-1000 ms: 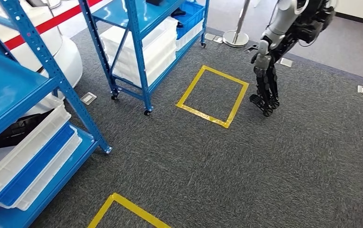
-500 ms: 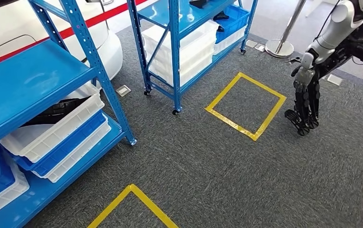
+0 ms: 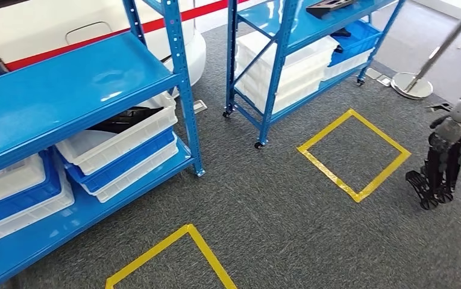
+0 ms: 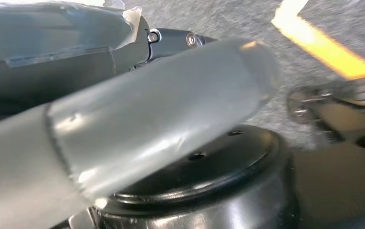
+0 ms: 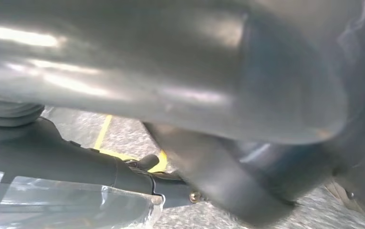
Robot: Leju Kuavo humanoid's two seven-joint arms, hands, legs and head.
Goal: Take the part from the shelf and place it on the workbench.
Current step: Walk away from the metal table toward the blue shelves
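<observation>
On the far blue shelf (image 3: 312, 27), up on its top level, lies a dark flat part (image 3: 330, 7); another dark piece, probably the one to fetch, sits in a white bin (image 3: 119, 129) on the near shelf (image 3: 77, 90). It looks like rigid moulded plastic, light and stiff, likely smooth, so I would grasp it across a long edge. Both arms hang at the robot's sides; the left hand (image 4: 123, 133) and right hand (image 5: 171, 71) are blurred close-ups, so I cannot tell how the fingers lie or whether they hold anything. Grey carpet with a yellow taped square (image 3: 354, 153) lies between.
</observation>
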